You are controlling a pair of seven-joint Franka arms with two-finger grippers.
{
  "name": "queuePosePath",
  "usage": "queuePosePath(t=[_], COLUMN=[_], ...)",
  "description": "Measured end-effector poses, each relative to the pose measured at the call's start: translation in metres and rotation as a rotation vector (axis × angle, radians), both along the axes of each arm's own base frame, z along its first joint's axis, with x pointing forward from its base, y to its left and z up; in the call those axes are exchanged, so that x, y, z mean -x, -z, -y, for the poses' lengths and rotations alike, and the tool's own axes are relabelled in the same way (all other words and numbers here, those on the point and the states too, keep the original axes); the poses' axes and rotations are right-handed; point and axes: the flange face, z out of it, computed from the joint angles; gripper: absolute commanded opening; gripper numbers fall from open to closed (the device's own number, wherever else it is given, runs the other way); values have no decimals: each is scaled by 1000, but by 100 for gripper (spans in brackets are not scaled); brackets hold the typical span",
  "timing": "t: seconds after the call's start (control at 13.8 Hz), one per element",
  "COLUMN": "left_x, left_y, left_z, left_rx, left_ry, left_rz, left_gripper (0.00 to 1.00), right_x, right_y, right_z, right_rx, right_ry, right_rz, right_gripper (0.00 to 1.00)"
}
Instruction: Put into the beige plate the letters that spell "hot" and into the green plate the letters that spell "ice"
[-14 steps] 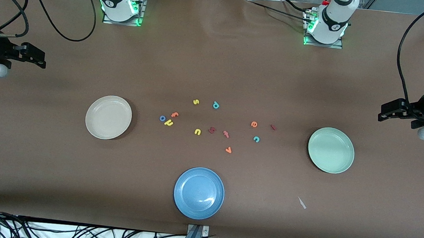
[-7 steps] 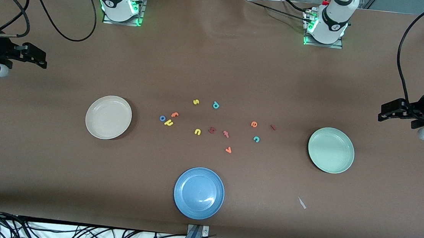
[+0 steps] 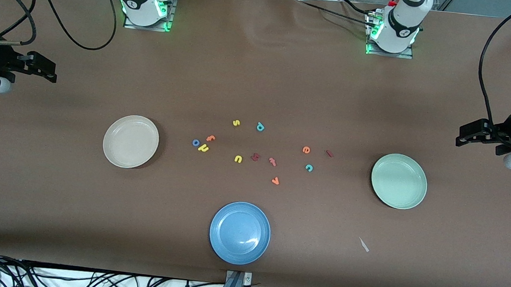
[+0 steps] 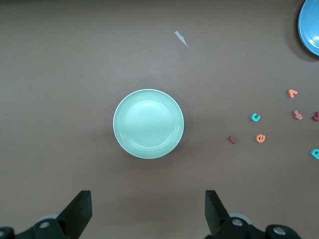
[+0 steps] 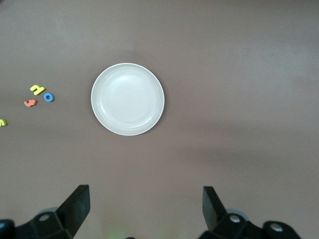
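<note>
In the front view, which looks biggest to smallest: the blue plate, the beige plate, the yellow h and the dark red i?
1. blue plate, though it lies nearest the camera
2. beige plate
3. yellow h
4. dark red i

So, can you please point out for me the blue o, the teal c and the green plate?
blue o [image 3: 196, 143], front view, on the foam of its ring.
teal c [image 3: 309, 168], front view, on the curve of the letter.
green plate [image 4: 148, 99], left wrist view, on the bare inside near its rim.

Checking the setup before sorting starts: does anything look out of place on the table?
One oddity: a small pale scrap lies on the brown table, nearer the camera than the green plate. It is no letter.
</note>
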Motion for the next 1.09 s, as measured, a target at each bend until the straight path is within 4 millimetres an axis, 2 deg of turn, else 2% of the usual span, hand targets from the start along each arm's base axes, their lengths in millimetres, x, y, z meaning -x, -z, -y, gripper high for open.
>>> queuePosePath(t=[1.09], left_x=[0], left_y=[0], left_z=[1], left_rx=[0], left_ry=[1], left_rz=[0], left_gripper=[100], right_x=[0], right_y=[0], right_z=[0], right_rx=[0], right_ry=[1], right_rz=[0], right_gripper=[100])
